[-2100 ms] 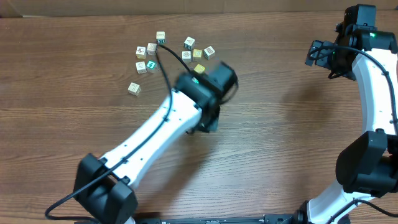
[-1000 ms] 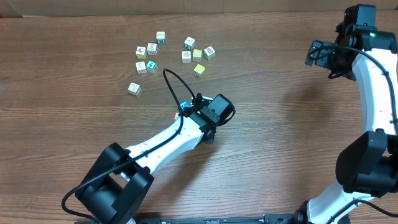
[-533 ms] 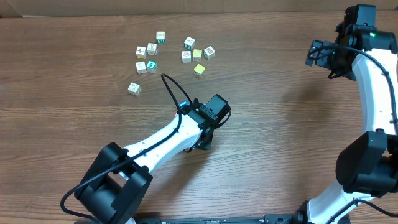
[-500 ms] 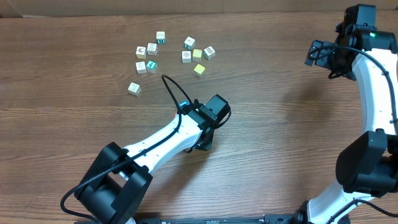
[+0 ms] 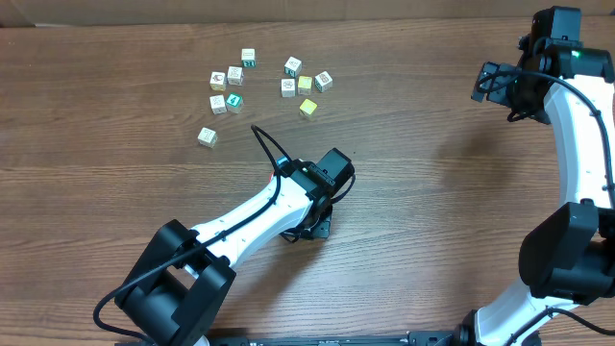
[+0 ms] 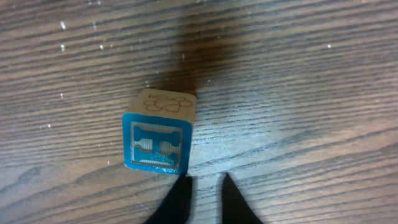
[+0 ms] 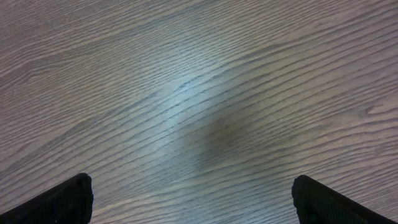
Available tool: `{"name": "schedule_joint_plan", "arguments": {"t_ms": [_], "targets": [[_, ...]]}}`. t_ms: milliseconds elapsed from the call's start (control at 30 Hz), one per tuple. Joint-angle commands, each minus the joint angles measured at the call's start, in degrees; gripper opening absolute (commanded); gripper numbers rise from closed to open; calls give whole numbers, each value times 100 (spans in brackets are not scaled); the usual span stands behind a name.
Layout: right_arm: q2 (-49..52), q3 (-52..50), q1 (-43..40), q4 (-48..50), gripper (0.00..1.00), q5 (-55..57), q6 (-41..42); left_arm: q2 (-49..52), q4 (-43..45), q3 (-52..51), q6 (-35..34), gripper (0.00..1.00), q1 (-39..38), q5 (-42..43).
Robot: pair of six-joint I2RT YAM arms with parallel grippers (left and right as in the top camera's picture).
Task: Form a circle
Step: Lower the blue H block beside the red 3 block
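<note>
Blue-framed and wooden, the blue cube (image 6: 158, 138) sits flat on the bench (image 6: 311, 93), its printed face towards the left wrist camera and a faint line drawing on top. Just on the near side of the cube, the left tool (image 6: 204, 188) has drawn its fingers almost together. It was half spread a moment ago and is now narrow, gripping nothing and clear of the cube. By my reading the cube has been let go here, on open wood, as a first piece. No circle stands yet, and the other pieces must be brought to it.

From overhead the cube is hidden under the left arm (image 5: 250, 216), so its exact spot cannot be checked from that view. Well beyond the cube, towards the far edge, the loose cubes (image 5: 287, 86) lie scattered, among them a yellow cube (image 5: 307, 107) and a teal cube (image 5: 233, 100). Their prints are too small to read, and I cannot pick out the red ones.

Far to the right of the cube, the right tool (image 7: 196, 199) hangs spread wide over bare wood, only its fingertips showing.
</note>
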Motion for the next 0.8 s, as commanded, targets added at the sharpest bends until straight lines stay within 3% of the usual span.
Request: {"name": "schedule_joint_plan", "arguments": {"t_ms": [0, 167, 233, 300, 333, 533, 767], "targets": [[-70, 44, -22, 26, 100, -11, 22, 52, 7, 131, -31, 4, 28, 63], [-70, 44, -22, 26, 100, -11, 22, 52, -22, 125, -42, 7, 31, 37], [-70, 44, -22, 24, 100, -11, 22, 57, -2, 122, -81, 17, 22, -50], [-70, 44, -22, 26, 100, -11, 22, 57, 11, 122, -81, 37, 22, -127], [-70, 44, -22, 24, 100, -11, 22, 57, 11, 122, -79, 39, 22, -177], [-70, 44, -22, 24, 100, -11, 22, 57, 0, 98, -76, 40, 20, -407], [-70, 44, -22, 24, 100, -11, 22, 57, 17, 39, -74, 50, 22, -739]]}}
